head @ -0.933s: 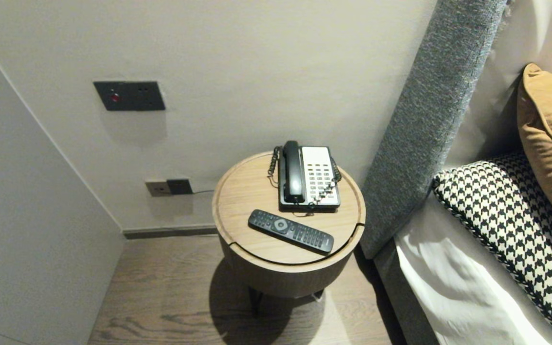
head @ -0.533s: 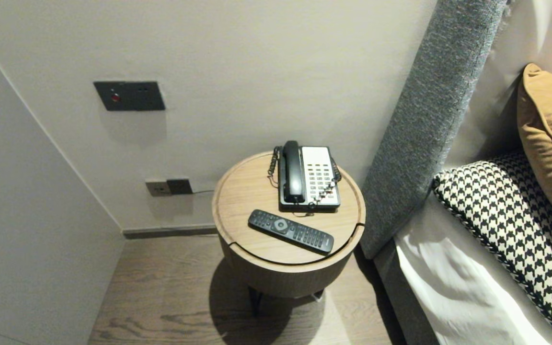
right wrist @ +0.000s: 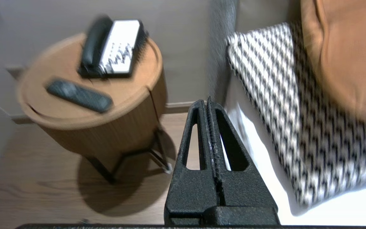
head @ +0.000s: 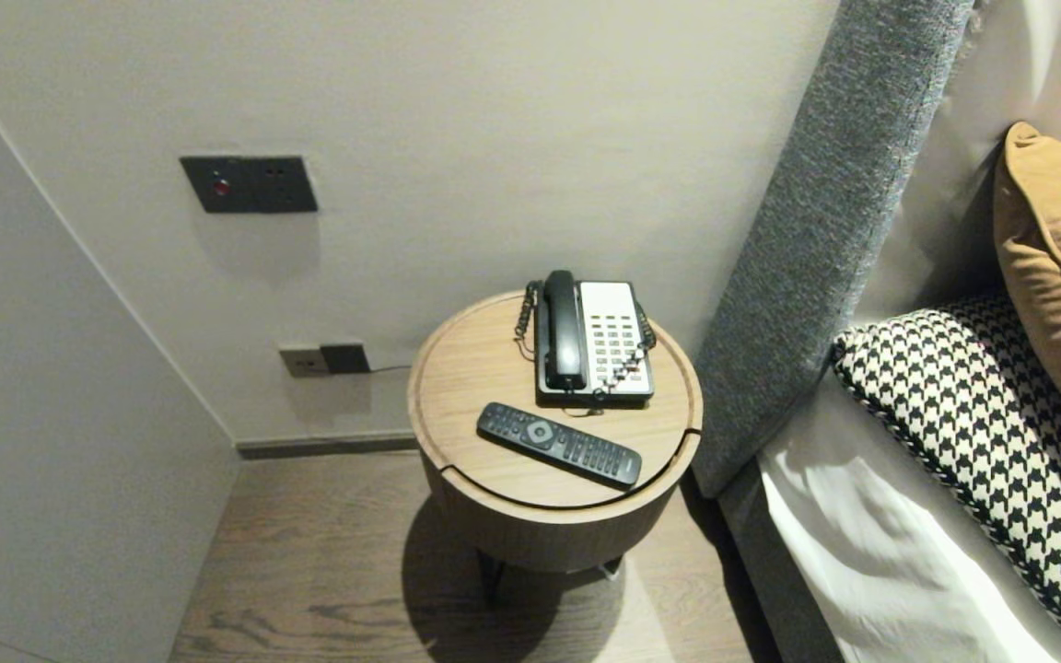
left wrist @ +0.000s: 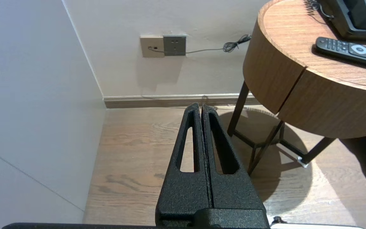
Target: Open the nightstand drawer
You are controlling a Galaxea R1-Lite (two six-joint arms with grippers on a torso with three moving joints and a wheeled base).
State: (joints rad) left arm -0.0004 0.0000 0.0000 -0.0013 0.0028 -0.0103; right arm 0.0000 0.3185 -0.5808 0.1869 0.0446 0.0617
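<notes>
Round wooden bedside table (head: pixel 457 368): a black remote control (head: pixel 559 444) lies flat and aslant on its front half. A corded telephone (head: pixel 595 341) sits just behind it, not touching.

Left gripper (left wrist: pixel 201 106): low, off the table's left front, over the floor. Fingers pressed together, nothing held.

Right gripper (right wrist: pixel 207 103): off the table's right side, by the bed. Also closed tight and empty.

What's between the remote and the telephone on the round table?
Only a narrow strip of bare table wood separates remote and telephone, seen in the head view.
</notes>
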